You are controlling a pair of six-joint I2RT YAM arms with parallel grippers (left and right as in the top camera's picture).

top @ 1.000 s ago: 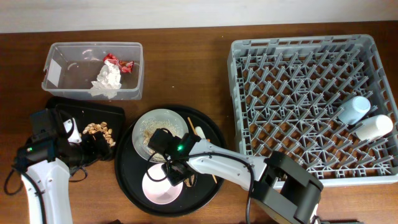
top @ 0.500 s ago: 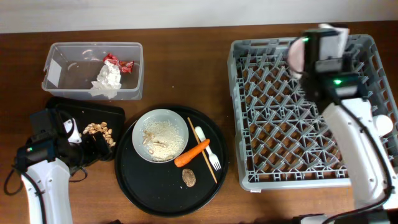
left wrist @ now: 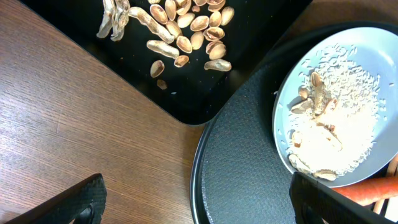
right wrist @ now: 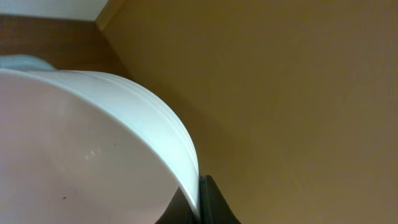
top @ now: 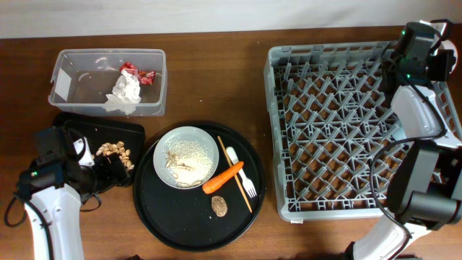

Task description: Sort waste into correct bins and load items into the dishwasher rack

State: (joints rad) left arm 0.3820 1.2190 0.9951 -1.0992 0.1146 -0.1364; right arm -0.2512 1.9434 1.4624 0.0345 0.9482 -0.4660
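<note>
While the left gripper (left wrist: 198,210) hangs spread wide over the worktop (left wrist: 74,124) beside the scrap tray (left wrist: 261,37), the right gripper (right wrist: 198,202) pinches the bowl (right wrist: 81,143) by its rim at the far right corner of the rack (top: 339,123), and the plate (top: 164,144) of rice (top: 189,152) sits on the round tray (top: 166,217).

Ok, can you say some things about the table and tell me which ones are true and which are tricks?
1. The carrot lies on the round black tray. True.
2. The red wrapper sits in the grey rack. False: it is in the clear tub.
3. The left fingers are wide open and empty. True.
4. The plate is clean. False: rice covers it.
5. The right fingers pinch a pink bowl by its rim. True.
</note>
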